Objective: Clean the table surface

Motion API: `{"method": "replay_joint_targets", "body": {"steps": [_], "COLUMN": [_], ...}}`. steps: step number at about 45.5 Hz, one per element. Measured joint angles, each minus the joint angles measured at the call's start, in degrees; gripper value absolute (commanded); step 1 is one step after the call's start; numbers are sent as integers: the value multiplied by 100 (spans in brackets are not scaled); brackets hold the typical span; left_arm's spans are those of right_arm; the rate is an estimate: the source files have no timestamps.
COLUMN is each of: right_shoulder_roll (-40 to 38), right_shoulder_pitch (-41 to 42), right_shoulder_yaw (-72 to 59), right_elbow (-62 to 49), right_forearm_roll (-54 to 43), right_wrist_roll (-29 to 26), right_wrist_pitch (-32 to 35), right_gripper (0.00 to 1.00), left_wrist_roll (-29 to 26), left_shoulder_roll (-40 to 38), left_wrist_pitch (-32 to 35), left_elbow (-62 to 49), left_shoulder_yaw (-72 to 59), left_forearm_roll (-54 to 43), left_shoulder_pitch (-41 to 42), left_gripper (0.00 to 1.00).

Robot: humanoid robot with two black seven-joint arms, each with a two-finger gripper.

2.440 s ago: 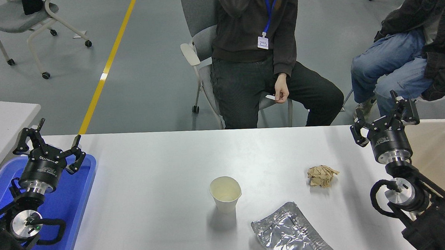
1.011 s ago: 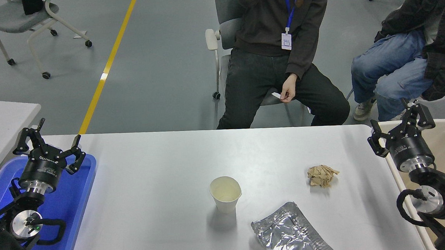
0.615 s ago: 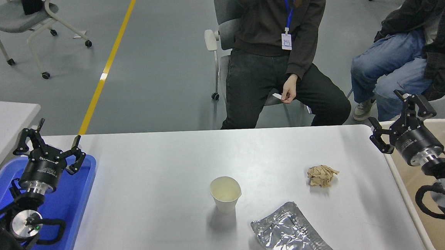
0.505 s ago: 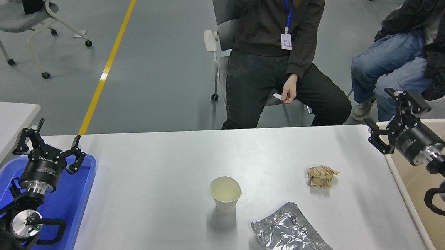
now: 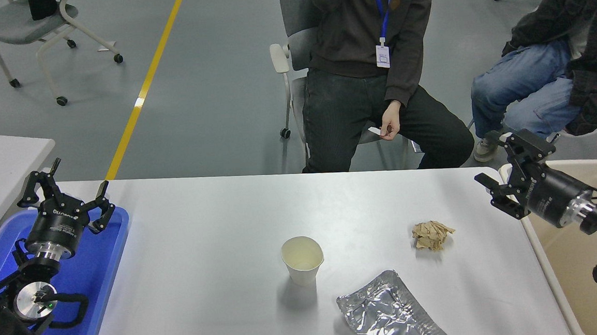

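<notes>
— Where is your right gripper [image 5: 500,168]?

— Above the right edge of the table surface [image 5: 205,256], fingers spread, empty. My left gripper [image 5: 66,189] sits over the blue tray [image 5: 105,267] at the left edge, fingers also apart.

— What's on the table?

— A paper cup [image 5: 302,260] mid-table, a crumpled brown paper [image 5: 431,235] toward the right edge, foil [image 5: 390,314] at the near edge.

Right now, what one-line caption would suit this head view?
Open right gripper hovers at the grey-white table surface bearing a white paper cup, crumpled brown paper wad and silver foil bag.
</notes>
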Motion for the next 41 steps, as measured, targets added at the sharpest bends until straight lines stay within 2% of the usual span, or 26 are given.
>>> {"method": "replay_joint_targets", "body": {"steps": [6,12,23,34,41], "right_shoulder_roll": [-134,-201,-23,709,1272], "right_shoulder_pitch": [649,1637,3094,4372,4865], "right_shoulder_yaw": [-789,-1828,-3217,-4579,-5175], "right_elbow": [259,393,507,459,250], "right_forearm_roll": [-276,-437,-559,-604,-609], "right_wrist_roll": [-112,-177,-291,-581,-727], "right_wrist_pitch": [77,118,155,142,139], "right_gripper": [99,99,99,99,99], "left_wrist_roll": [1,5,5,5,5], "left_shoulder_roll": [1,1,1,0,0], "left_wrist_pitch": [0,0,0,0,0], "left_elbow": [0,0,0,0,0], "left_shoulder_yaw": [1,1,1,0,0], "left_forearm_roll": [0,0,0,0,0], "left_shoulder_pitch": [0,0,0,0,0], "left_gripper": [100,100,100,100,100]}}
